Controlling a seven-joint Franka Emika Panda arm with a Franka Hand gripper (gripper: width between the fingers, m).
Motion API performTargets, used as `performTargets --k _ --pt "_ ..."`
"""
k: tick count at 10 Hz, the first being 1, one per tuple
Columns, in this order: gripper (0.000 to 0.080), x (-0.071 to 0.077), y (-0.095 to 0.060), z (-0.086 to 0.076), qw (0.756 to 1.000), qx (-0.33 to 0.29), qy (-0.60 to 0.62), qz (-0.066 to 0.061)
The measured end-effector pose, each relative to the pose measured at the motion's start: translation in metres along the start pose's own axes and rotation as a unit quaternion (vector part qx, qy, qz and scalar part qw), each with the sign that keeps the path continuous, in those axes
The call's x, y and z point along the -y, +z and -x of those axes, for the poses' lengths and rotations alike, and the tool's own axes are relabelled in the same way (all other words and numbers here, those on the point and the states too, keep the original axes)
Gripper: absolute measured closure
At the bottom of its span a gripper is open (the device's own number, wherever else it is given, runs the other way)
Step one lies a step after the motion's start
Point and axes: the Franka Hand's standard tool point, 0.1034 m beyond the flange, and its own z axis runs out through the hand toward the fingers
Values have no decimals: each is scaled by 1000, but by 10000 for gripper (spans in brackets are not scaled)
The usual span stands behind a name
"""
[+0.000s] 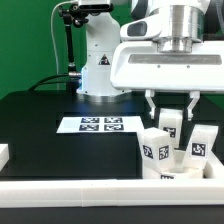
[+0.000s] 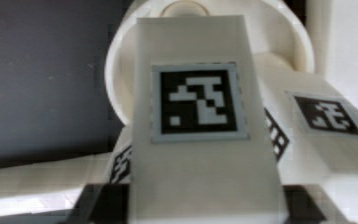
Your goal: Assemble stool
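Exterior view, right of centre: fingers point(image 1: 150, 104) partly closed, gripping the top of an upright leg point(image 1: 171, 124). Second leg point(image 1: 155, 152) and third leg point(image 1: 200, 146) just below, lower right of frame. Black desk point(image 1: 40, 120) across the left half. Marker board point(image 1: 100, 125) flat at mid-frame. White rim bar point(image 1: 90, 192) along the bottom edge. Wrist view: the leg point(image 2: 197, 110), tag facing the camera, filling the centre; round seat point(image 2: 286, 50) behind it, partly hidden.
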Motion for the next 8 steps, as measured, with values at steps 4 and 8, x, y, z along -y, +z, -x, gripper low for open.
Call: performTargets --k 4,8 --pt "459 -2 0 0 999 -34 -4 -8" --pt "459 -3 0 -1 999 -42 -3 -9"
